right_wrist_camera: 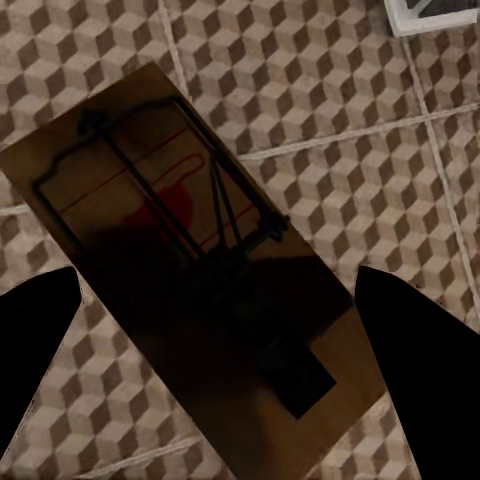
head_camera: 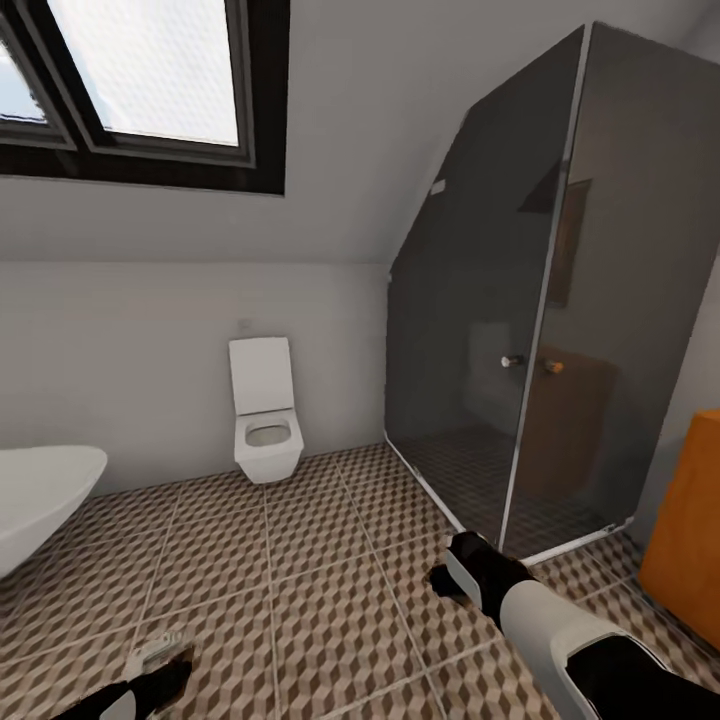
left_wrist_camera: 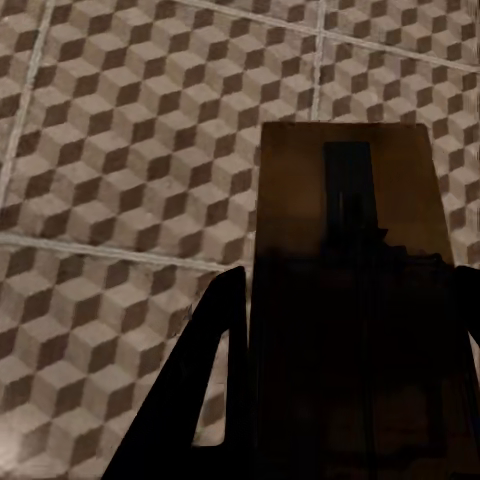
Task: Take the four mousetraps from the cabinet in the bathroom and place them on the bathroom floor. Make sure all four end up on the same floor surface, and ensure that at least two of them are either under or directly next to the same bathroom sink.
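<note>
In the left wrist view a mousetrap, a flat dark-brown board, sits between my left gripper's dark fingers, held above the bathroom floor. In the head view the left gripper is low at the near left, a flat piece at its tip. Another mousetrap, with wire bar and red mark, lies slantwise between my right gripper's fingers, off the tiles. That right gripper hangs near the shower corner. The cabinet, orange-brown, shows at the right edge. The sink is out of view.
A white toilet stands against the far wall. A rounded white tub juts in at the left. A smoked-glass shower enclosure takes up the right, its white base corner close to the right gripper. Cube-pattern floor tiles spread between them.
</note>
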You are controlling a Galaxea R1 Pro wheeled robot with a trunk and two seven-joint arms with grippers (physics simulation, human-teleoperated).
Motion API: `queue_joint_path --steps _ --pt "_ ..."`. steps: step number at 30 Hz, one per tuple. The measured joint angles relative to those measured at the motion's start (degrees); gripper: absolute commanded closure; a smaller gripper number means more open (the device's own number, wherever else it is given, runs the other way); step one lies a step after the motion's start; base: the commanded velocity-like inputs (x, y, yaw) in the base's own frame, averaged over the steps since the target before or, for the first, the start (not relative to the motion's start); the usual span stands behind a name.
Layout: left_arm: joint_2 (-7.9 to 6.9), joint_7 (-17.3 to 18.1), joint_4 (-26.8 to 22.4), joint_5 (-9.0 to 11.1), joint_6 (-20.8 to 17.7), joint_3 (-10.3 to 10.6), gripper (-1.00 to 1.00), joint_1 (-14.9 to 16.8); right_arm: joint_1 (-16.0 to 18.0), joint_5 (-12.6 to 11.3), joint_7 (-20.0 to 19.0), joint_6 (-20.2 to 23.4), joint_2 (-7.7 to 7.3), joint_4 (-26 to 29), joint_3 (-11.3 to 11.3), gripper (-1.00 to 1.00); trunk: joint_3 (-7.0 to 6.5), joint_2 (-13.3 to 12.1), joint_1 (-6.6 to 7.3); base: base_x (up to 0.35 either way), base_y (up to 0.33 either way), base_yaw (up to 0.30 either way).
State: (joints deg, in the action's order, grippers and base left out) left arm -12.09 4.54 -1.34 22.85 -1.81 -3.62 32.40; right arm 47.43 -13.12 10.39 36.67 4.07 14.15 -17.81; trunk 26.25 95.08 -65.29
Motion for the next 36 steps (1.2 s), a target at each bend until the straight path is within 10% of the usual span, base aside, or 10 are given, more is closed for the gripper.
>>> queue_joint_path --steps 23,32,36 --pt "-2.58 -0.2 -7.4 0.0 -1.1 0.0 1.0 0.0 0.0 0.2 0.1 -1.3 -0.42 0.0 0.0 1.0 0.0 0.0 0.0 0.321 0.0 0.3" --pt "-4.86 -0.2 -21.5 -0.5 -8.3 0.1 1.0 0.0 0.0 0.3 0.3 -1.7 -0.54 0.0 0.1 1.0 0.0 0.0 0.0 0.322 0.0 0.3" --pt "-5.2 -0.3 -34.7 -1.2 -18.3 0.2 1.0 0.0 0.0 0.2 0.9 -4.0 -0.66 0.1 0.3 1.0 0.0 0.0 0.0 0.323 0.0 0.3"
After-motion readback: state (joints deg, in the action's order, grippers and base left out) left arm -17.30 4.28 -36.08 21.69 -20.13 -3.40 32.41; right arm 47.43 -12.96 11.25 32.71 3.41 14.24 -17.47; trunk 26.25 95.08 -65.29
